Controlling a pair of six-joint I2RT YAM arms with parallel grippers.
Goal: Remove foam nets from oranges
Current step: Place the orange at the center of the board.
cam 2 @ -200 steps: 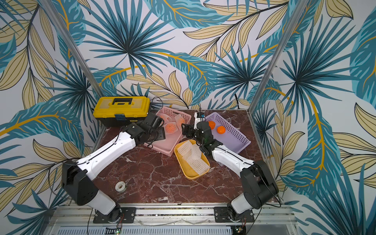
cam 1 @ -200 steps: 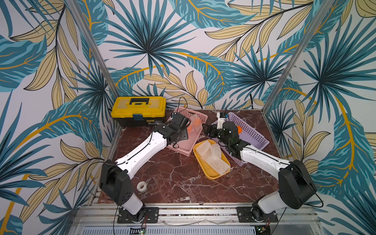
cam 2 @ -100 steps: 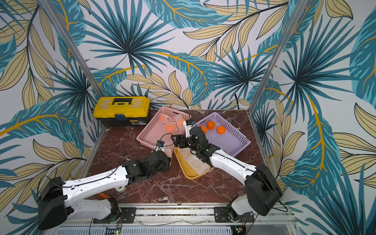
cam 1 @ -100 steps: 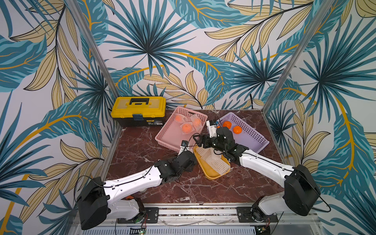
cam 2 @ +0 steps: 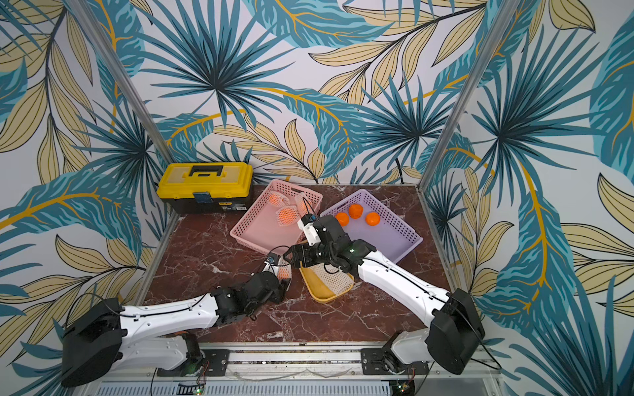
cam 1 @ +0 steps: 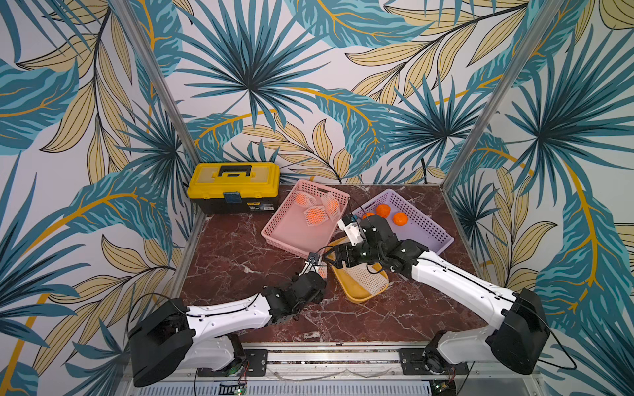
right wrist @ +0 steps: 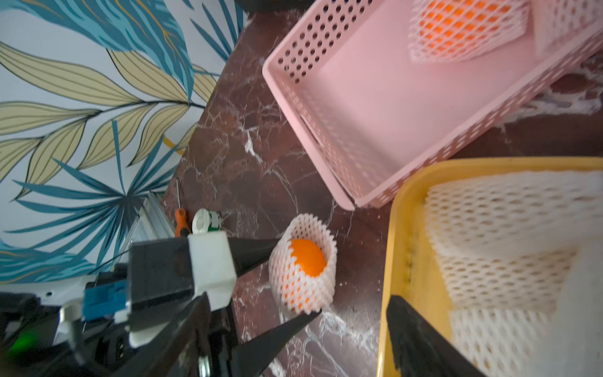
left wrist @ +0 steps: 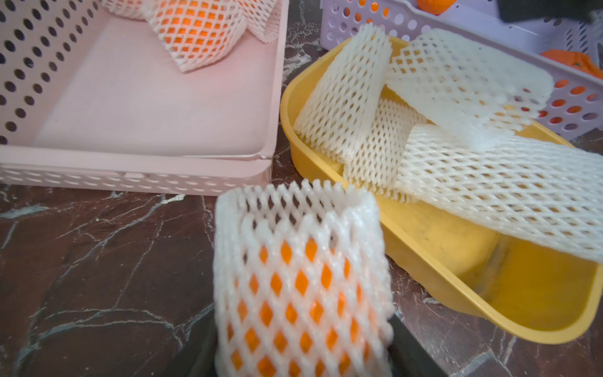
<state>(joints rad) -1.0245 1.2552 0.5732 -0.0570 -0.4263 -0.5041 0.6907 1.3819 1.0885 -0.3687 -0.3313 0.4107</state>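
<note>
1. Left gripper: clamped on a netted orange, with fruit showing at the sleeve's open end. A second ago I had it in the pink basket; it is now low over the marble table, beside the yellow tray.
2. Right gripper: jaws spread, empty. It has swung from between the baskets to the tray's edge.
3. Loose foam nets: piled in the tray.
4. I count three wrapped oranges in the pink basket and four bare oranges in the purple basket.
</note>
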